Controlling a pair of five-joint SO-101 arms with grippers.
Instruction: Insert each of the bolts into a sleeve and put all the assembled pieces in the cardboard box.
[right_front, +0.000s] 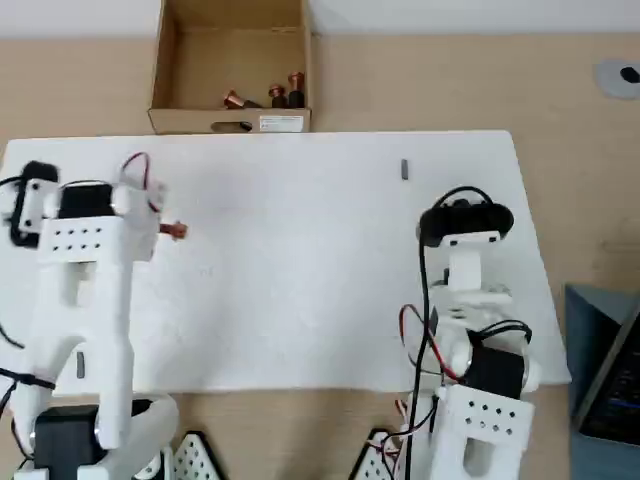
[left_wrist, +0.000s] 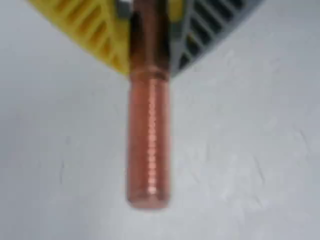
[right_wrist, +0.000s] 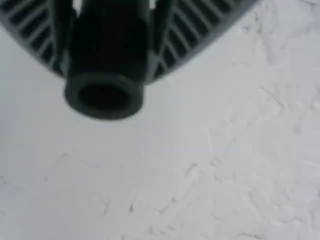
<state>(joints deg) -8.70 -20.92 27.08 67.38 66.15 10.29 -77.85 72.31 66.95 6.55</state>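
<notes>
Already several assembled pieces (right_front: 270, 97) sit in the cardboard box (right_front: 165, 70), while the left claw (left_wrist: 149, 45) grips a bolt (left_wrist: 148, 150) and the right claw (right_wrist: 107, 45) a sleeve (right_wrist: 104, 95), not yet joined, and a spare sleeve (right_front: 404, 170) waits.

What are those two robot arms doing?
The left gripper holds a copper bolt over the white mat. The right gripper holds a black sleeve. The two are apart, so the bolt is not in yet. Some finished pieces lie in the cardboard box. A small dark piece, maybe another sleeve, lies on the mat.
</notes>
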